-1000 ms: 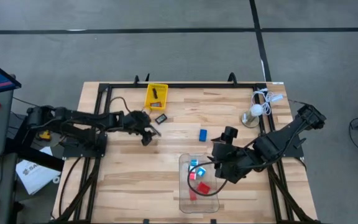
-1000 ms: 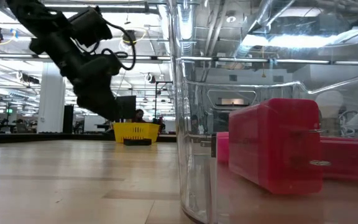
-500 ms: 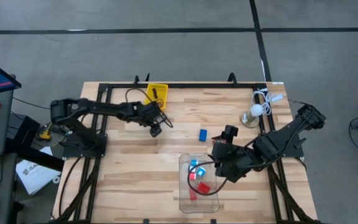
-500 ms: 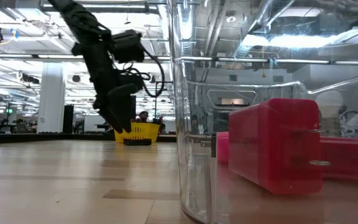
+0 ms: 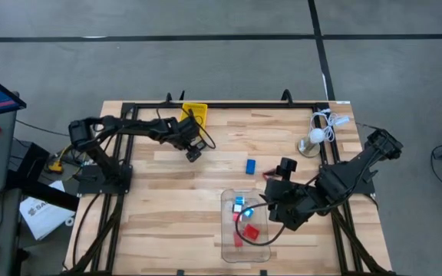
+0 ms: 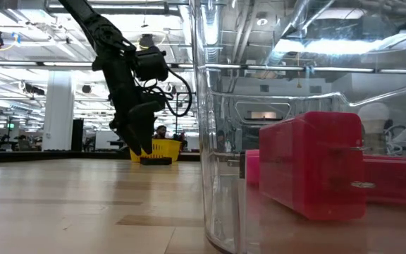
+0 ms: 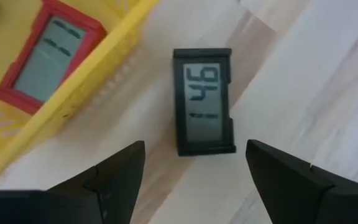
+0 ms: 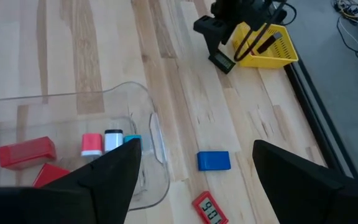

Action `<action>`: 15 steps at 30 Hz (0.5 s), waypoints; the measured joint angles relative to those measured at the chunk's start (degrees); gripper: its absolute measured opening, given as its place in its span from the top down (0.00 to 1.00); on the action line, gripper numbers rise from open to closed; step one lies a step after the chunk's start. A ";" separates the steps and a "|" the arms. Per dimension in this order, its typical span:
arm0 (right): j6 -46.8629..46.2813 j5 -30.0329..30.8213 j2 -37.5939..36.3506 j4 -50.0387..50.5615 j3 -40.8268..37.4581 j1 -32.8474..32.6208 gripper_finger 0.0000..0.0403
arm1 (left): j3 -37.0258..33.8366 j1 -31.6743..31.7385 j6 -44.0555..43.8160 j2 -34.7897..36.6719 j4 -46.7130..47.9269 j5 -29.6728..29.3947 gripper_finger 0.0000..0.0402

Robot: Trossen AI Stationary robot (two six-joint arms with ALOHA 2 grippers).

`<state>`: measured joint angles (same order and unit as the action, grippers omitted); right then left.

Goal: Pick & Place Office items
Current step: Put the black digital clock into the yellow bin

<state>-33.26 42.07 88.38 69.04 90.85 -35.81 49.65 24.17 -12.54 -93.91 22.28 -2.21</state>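
Observation:
A black rectangle with a pale label (image 7: pixel 204 102) lies flat on the wood beside the yellow tray (image 7: pixel 98 68). In the tray lies a red-framed piece (image 7: pixel 45 59). My left gripper (image 7: pixel 194 146) hangs open just above the black rectangle's near end, pointing steeply down, one finger on each side. In the low view, the left gripper (image 6: pixel 141 143) is clear of the table. My right gripper (image 8: pixel 194 152) stands open in the air by the clear bin (image 5: pixel 225 230). A blue block (image 5: pixel 250 165) and a red piece with a display (image 8: pixel 207 208) lie on the table near it.
The clear bin holds red blocks (image 5: pixel 250 230) and white-and-cyan bits (image 5: pixel 240 203). A white round lamp-like object (image 5: pixel 313 139) with a coiled cable stands at the far right. A black frame (image 5: pixel 229 106) runs along the table's far edge. Bare wood lies at the near left.
My left gripper has swung toward the far right, from the open wood to the black rectangle beside the yellow tray. It has tipped to point more steeply down. The right arm has kept still.

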 joint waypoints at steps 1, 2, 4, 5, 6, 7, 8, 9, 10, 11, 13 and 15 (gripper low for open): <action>-0.01 0.01 0.00 0.00 0.00 -0.18 0.25 | 0.00 0.22 0.11 -0.03 -0.21 0.61 0.31; -0.09 0.02 0.00 0.02 0.00 -0.23 0.25 | 0.02 0.39 0.13 -0.24 -0.95 1.19 0.31; -0.24 0.02 0.00 0.21 0.00 -0.20 0.25 | 0.02 0.67 0.11 -0.37 -1.02 2.56 0.31; -0.24 0.02 0.00 0.23 0.00 -0.20 0.25 | 0.02 0.67 0.11 -0.40 -1.08 2.64 0.31; -0.24 0.02 0.00 0.20 0.00 -0.20 0.25 | 0.02 0.67 0.10 -0.66 -1.44 2.65 0.31; -0.24 0.02 0.00 0.22 0.00 -0.20 0.25 | 0.02 0.67 0.10 -0.90 -1.61 2.64 0.31; -0.24 0.02 0.00 0.22 0.00 -0.18 0.25 | 0.01 0.67 0.10 -0.98 -1.33 2.61 0.31; -0.26 0.02 0.00 0.24 0.00 -0.18 0.25 | -0.02 0.67 0.15 -0.97 -1.33 2.51 0.31; -0.28 0.02 0.00 0.28 0.00 -0.18 0.25 | -0.01 0.67 0.16 -0.96 -1.83 2.46 0.31; -0.28 0.02 0.00 0.36 0.00 -0.18 0.25 | 0.00 0.67 0.16 -0.96 -2.07 2.46 0.31; -0.37 0.02 0.00 0.38 0.00 -0.18 0.25 | 0.00 0.67 0.18 -0.96 -1.91 2.44 0.31; -0.40 0.02 0.00 0.39 0.00 -0.18 0.25 | 0.00 0.67 0.18 -0.96 -1.77 2.42 0.31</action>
<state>-33.66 42.09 88.38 69.43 90.85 -35.99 49.65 24.84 -12.36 -94.87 20.51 0.21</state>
